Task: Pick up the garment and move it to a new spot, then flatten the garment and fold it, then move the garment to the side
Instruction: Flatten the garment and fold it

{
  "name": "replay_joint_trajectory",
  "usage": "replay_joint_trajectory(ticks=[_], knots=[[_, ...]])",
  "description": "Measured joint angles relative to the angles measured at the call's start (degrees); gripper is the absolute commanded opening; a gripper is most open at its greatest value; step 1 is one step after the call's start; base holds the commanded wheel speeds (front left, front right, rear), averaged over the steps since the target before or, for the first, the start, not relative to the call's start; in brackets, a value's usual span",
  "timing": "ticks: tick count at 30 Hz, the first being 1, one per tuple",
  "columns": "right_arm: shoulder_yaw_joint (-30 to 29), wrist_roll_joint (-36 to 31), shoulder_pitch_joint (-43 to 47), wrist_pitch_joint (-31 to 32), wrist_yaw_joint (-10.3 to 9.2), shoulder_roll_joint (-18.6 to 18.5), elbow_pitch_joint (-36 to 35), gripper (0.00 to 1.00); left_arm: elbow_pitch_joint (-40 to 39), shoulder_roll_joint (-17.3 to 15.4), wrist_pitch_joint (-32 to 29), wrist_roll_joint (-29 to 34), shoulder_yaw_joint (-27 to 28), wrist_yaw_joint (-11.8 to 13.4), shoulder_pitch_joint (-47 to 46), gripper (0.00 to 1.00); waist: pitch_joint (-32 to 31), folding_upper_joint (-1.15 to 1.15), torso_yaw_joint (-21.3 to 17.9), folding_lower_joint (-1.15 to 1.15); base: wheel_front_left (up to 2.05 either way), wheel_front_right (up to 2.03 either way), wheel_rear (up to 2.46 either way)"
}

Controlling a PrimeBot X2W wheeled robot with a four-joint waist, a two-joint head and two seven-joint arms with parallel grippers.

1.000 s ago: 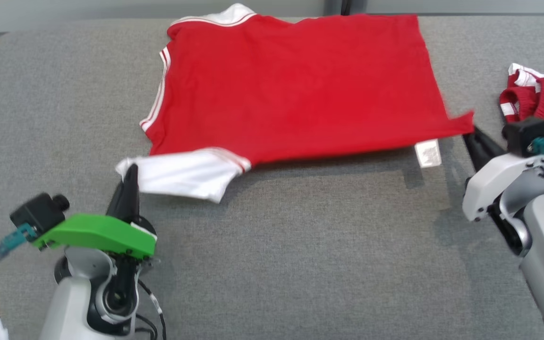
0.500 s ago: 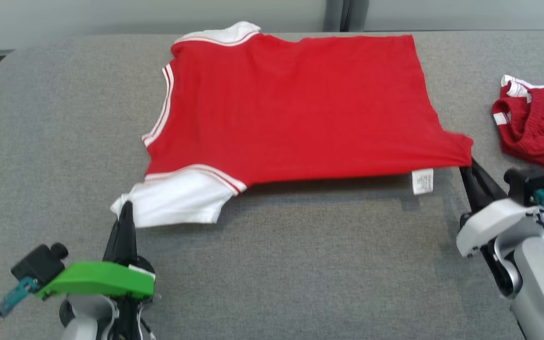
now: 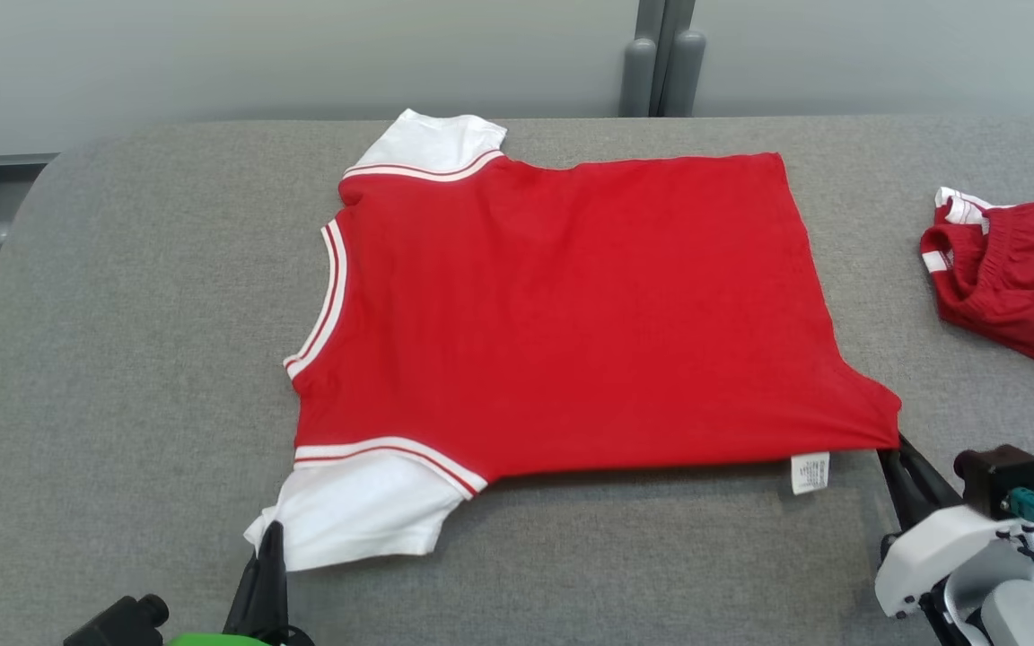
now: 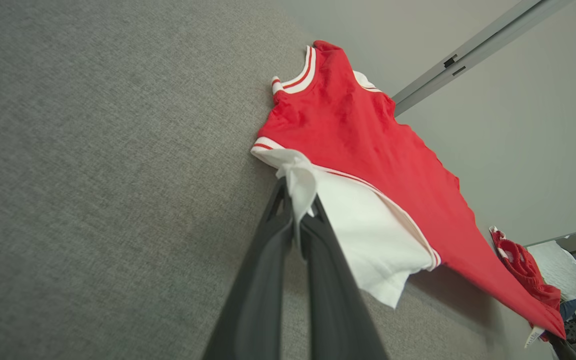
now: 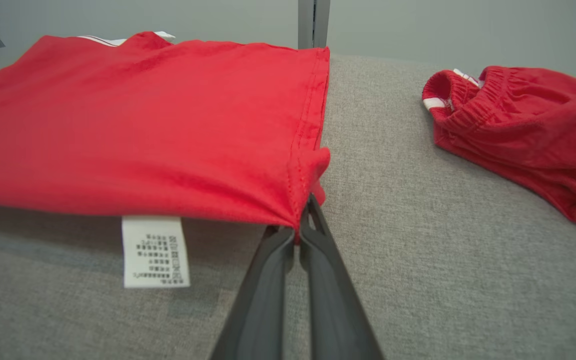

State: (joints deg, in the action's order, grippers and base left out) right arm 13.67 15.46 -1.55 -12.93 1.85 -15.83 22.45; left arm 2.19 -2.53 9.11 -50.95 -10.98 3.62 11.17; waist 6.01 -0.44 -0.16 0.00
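Observation:
The garment (image 3: pixel 562 314) is a red T-shirt with white sleeves, spread across the grey padded table (image 3: pixel 122 359), neck to the left. My left gripper (image 3: pixel 267 536) is shut on the tip of the near white sleeve (image 4: pixel 298 175); its own view has both dark fingers clamped on bunched white cloth. My right gripper (image 3: pixel 892 447) is shut on the near hem corner (image 5: pixel 303 210), beside a white care label (image 5: pixel 154 250). The near edge of the shirt hangs a little above the table between the two grips.
A second red piece with white trim (image 3: pixel 1011 278) lies crumpled at the table's right edge, close to my right arm. A grey wall and a post (image 3: pixel 661 54) stand behind the table. Bare grey table surface lies left of the shirt and in front of it.
The head camera has tilted up, so more wall shows. Both grippers have drawn the shirt's near edge toward me, and the shirt lies more stretched out and flatter.

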Motion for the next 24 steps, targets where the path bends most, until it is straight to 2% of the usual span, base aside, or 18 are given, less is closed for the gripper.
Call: replay_joint_trajectory(ticks=[8,15,24], knots=[[0.5,0.5,3.4,0.0,-0.43,-0.3,-1.0,0.0,0.1,-0.7,-1.6,0.7,-0.9,0.5,2.9,0.0,-0.5,0.0,0.9,0.0,0.0,0.0,0.0],[2.9,0.2,3.5,0.4,0.14,0.9,0.2,0.0,3.1,-3.0,-3.6,3.4,-2.6,0.9,2.7,0.0,-0.6,0.0,0.3,0.0,0.0,0.0,0.0],[3.4,0.2,4.3,0.4,0.04,1.9,2.8,0.0,4.9,-3.2,-3.6,4.7,-3.3,1.0,2.2,0.0,-0.5,0.0,-0.3,0.0,0.0,0.0,0.0]])
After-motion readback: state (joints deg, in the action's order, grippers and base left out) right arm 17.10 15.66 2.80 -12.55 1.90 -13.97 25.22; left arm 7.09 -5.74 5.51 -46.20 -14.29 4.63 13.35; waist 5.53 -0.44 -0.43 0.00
